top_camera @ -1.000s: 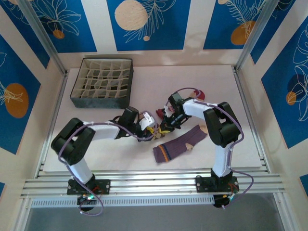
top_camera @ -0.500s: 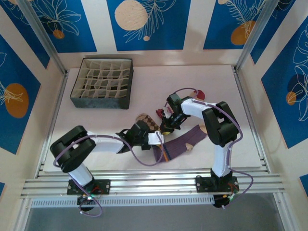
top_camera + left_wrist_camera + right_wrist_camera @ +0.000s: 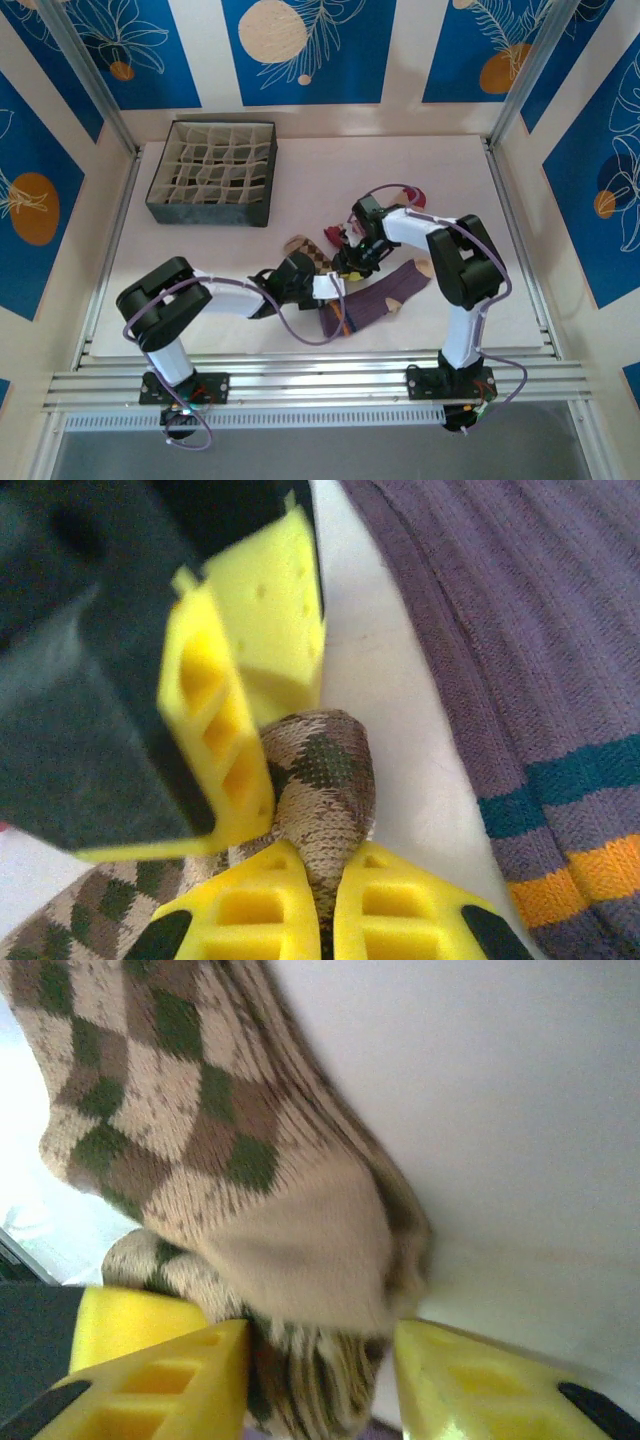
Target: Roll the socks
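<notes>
Top view: left gripper (image 3: 328, 288) lies low on the white table (image 3: 450, 160) at mid-front. The right gripper (image 3: 350, 262) is just beside it. Both meet at one end of the checkered sock (image 3: 303, 247), which stretches away toward the box side. Purple sock (image 3: 385, 292) lies flat in front of the right gripper, its striped cuff next to the left gripper. Red-toed sock (image 3: 416, 195) sits behind the right arm, partly hidden. Grid-divided box (image 3: 205, 212) stands at the far left, well apart.

Left wrist view: left fingers (image 3: 400, 910) are pressed together on a raised fold of the checkered sock. The right gripper's yellow fingers (image 3: 215, 750) stand just beyond that fold, close against it. Purple sock lies alongside, with a strip of bare table between.

Right wrist view: right fingers (image 3: 160, 1370) stand apart, with the checkered sock's bunched end lying between them.
</notes>
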`<state>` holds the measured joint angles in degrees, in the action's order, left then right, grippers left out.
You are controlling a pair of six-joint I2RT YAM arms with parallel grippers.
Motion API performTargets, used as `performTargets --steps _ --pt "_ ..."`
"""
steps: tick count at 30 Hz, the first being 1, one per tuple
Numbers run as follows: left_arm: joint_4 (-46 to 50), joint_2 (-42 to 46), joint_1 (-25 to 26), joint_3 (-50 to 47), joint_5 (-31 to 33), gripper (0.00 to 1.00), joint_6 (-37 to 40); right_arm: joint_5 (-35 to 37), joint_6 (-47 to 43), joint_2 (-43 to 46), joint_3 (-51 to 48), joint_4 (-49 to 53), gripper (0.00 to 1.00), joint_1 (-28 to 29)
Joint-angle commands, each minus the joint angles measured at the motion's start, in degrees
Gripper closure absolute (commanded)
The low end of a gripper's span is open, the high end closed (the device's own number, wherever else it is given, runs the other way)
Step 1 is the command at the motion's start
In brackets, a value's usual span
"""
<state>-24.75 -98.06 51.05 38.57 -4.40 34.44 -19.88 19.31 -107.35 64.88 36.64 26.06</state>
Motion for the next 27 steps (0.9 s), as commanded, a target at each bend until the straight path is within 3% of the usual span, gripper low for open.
performTargets --steps 1,5,11,14,21,27 --pt "2.9 0.0 -3.2 -2.1 -10.3 1.00 -8.7 -1.8 1.2 6.4 -4.6 -3.3 0.54 -1.7" --pt "-2.6 -1.2 -8.1 -3.7 -23.3 1.00 -18.2 -4.2 2.2 10.9 -8.0 -9.1 0.53 -4.0" --pt "-15.9 -5.7 -14.6 -6.3 -33.5 1.00 -33.6 -7.8 2.0 10.0 -8.7 -14.9 0.53 -4.1" --pt "-20.0 -7.2 -16.8 -6.7 -35.7 1.00 -39.1 -9.1 1.8 9.0 -8.6 -18.1 0.53 -3.4" --pt "-10.6 -9.0 -18.6 -2.3 -37.3 1.00 -42.3 -9.8 -0.2 4.9 -7.0 -20.4 0.53 -1.4" --pt "-11.7 -12.0 -20.0 -1.8 -38.2 1.00 -47.8 -10.2 -0.8 1.6 -6.6 -20.3 0.55 -0.6"
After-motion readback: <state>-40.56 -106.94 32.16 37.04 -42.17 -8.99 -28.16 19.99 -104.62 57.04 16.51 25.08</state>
